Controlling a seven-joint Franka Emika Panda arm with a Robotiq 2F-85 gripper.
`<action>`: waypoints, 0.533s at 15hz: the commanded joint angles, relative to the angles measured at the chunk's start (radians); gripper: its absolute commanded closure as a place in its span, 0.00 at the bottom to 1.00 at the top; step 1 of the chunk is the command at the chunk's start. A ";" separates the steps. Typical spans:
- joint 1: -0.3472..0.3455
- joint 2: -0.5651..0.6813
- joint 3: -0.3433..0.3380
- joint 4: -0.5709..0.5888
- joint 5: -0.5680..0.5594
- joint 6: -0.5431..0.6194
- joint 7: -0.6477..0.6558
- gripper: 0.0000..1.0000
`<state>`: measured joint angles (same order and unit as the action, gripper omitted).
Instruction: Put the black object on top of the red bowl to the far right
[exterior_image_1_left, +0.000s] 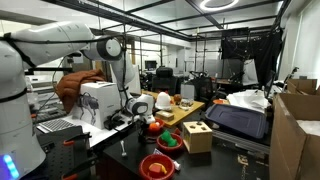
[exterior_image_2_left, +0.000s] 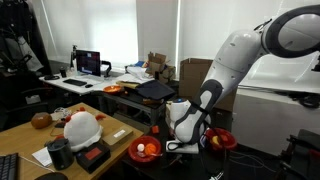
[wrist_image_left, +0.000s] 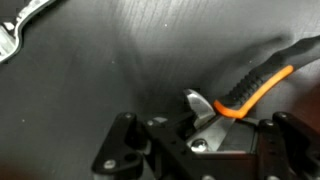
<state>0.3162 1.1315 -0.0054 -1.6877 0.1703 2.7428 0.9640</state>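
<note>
white arm (exterior_image_1_left: 75, 40) bent down over table | red bowl (exterior_image_1_left: 157, 166) front | wooden block (exterior_image_1_left: 197, 136) beside

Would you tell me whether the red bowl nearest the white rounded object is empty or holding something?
Not empty: in an exterior view the red bowl holds an orange and a white round thing; their kind cannot be told.

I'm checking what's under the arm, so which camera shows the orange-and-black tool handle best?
The wrist view: the orange-and-black tool handle runs in from the right edge, close up, its metal tip over the dark surface. In both exterior views I cannot make it out.
</note>
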 joint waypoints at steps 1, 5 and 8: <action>-0.037 -0.121 0.016 -0.161 0.015 0.080 -0.088 1.00; -0.044 -0.178 0.016 -0.225 0.021 0.119 -0.156 1.00; -0.028 -0.218 0.008 -0.261 0.021 0.131 -0.184 1.00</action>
<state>0.2815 0.9981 -0.0011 -1.8575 0.1754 2.8432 0.8233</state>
